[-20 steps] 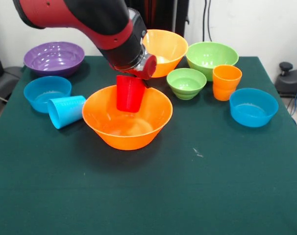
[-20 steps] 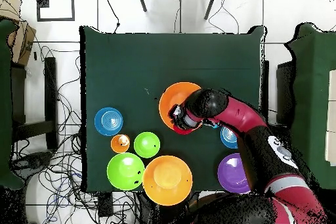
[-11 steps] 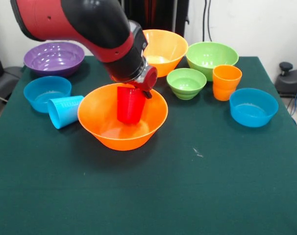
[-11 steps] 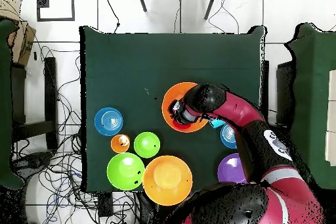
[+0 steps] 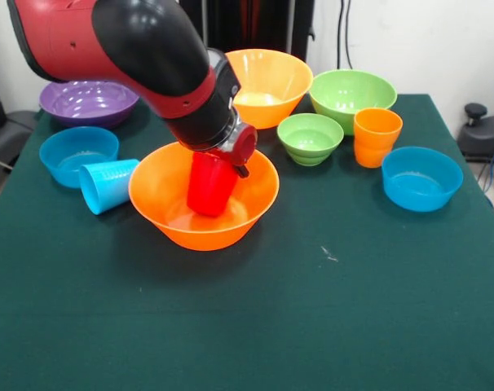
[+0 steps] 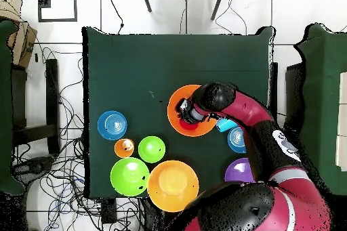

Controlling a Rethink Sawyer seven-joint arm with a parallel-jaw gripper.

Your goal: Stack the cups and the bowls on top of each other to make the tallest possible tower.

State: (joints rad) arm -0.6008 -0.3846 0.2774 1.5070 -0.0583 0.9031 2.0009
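**Red cup held inside the near orange bowl**

Dark green cloth covers the table (image 5: 377, 326), and you have all ten pieces spread across it, none stacked into a tower. Your gripper (image 5: 225, 155) is closed on the red cup (image 5: 209, 186), which sits tilted down inside the large orange bowl (image 5: 203, 195) near the table's middle; whether the cup's base touches the bowl floor you cannot tell. From overhead, the arm covers most of the cup, leaving only a red patch showing in that bowl (image 6: 177, 110).

Just beside this bowl, the light blue cup (image 5: 110, 184) lies on its side, its mouth facing away from the bowl, touching or nearly touching a small blue bowl (image 5: 77, 153). Behind them sits the purple bowl (image 5: 88, 99), partly hidden by the arm. At the far side you see the second large orange bowl (image 5: 267, 84), the large green bowl (image 5: 352, 96) and, in front of them, the small green bowl (image 5: 310, 137). The orange cup (image 5: 377, 136) stands upright just beside the other small blue bowl (image 5: 421, 178).
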